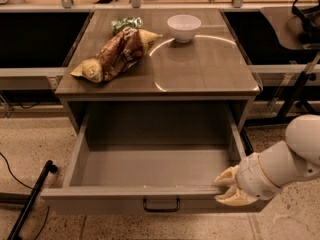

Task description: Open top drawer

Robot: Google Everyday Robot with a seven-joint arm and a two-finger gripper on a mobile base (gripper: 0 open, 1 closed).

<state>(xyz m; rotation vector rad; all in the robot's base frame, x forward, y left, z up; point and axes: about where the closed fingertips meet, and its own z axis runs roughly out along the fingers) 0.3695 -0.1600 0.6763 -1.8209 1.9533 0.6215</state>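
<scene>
The top drawer (150,171) is pulled far out of the grey-beige cabinet, and its deep plain grey box is empty. Its black bracket handle (161,204) sits centred on the front, near the bottom of the view. My gripper (226,187) is at the right end of the drawer front. Its cream fingers (227,176) are closed over the front's top rim, one above and one below. My white arm (295,159) reaches in from the right. The lower drawer is out of view.
On the cabinet top (210,74) lie a brown chip bag (117,54), a green packet (125,23) and a white bowl (183,27). A black pole (30,201) leans on the floor at the left. Dark shelving flanks the cabinet on both sides.
</scene>
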